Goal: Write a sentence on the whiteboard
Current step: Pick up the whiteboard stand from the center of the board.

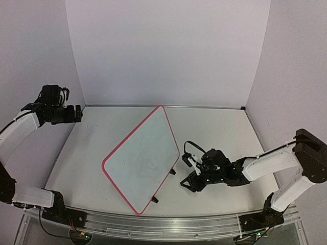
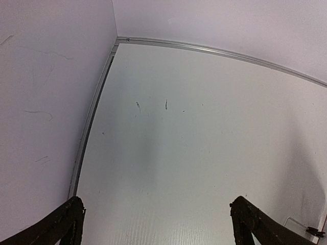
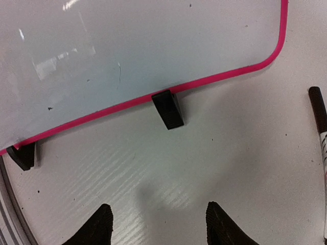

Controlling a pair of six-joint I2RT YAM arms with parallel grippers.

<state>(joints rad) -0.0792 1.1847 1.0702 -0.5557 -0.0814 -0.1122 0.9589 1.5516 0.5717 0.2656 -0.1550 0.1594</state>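
The whiteboard (image 1: 143, 158) lies at an angle in the middle of the table, white with a thin pink-red frame and nothing written on it. Its edge (image 3: 127, 51) fills the top of the right wrist view, with two black clip feet (image 3: 167, 109) (image 3: 23, 155). My right gripper (image 1: 188, 182) hangs low over the table just right of the board, its fingers (image 3: 158, 209) apart with only bare table between them. A marker (image 3: 321, 138) with a black cap lies to its right. My left gripper (image 1: 79, 113) is raised at the far left, wide open (image 2: 157, 204) and empty.
White walls close in the table at the back and both sides. A metal rail (image 1: 153, 224) runs along the near edge between the arm bases. Faint pen marks (image 2: 166, 104) dot the tabletop at the back left.
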